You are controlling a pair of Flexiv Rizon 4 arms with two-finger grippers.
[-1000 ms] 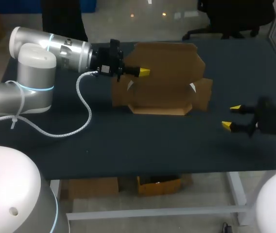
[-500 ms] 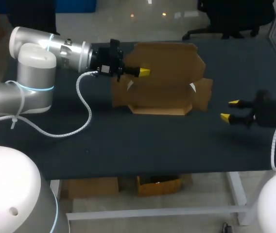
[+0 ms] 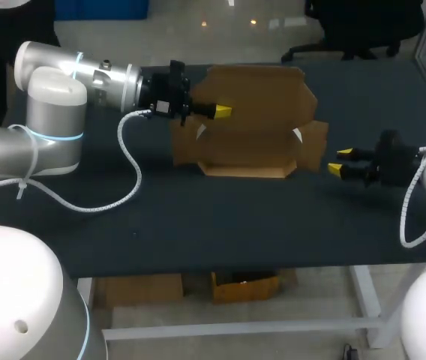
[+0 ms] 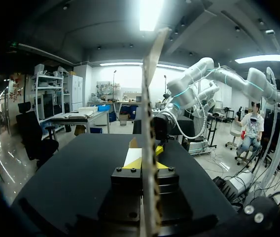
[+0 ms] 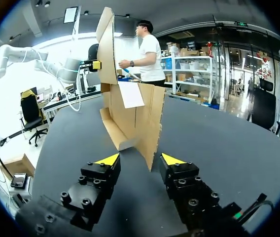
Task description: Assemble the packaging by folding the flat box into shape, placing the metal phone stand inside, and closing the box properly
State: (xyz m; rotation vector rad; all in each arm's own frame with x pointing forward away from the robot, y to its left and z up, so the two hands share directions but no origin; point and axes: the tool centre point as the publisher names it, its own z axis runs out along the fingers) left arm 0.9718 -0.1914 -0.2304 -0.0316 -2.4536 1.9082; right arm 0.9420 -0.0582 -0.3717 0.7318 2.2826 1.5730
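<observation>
Cardboard is only half-shaped: the box (image 3: 254,124) stands toward the far side of the dark table (image 3: 198,225). Its tall panel (image 3: 258,90) is upright, a low front wall runs along the base, and a side flap (image 3: 314,146) is swung out on the right. No phone stand shows in any view, so the step in hand looks like forming the walls, with loading and closing yet to come.

To do it well, the right gripper (image 3: 339,162) should take the side flap close to its free edge and get one finger on each face before pressing together. It should then swing the flap about its crease rather than push it straight, since a shove would likely slide or tip the light box. The hold on the other side gives something to fold against, so it ought to be firm while the flap turns.

The left arm reaches in level over the table from the left, wrist pointing rightward, and the left gripper (image 3: 220,112) is pinching the tall panel near its left edge. In the left wrist view that panel (image 4: 150,123) runs up between the yellow tips. The right arm comes in low from the right, fingers pointing at the box. They are part open, with the side flap (image 5: 152,123) just ahead of the gap and touching neither finger.
</observation>
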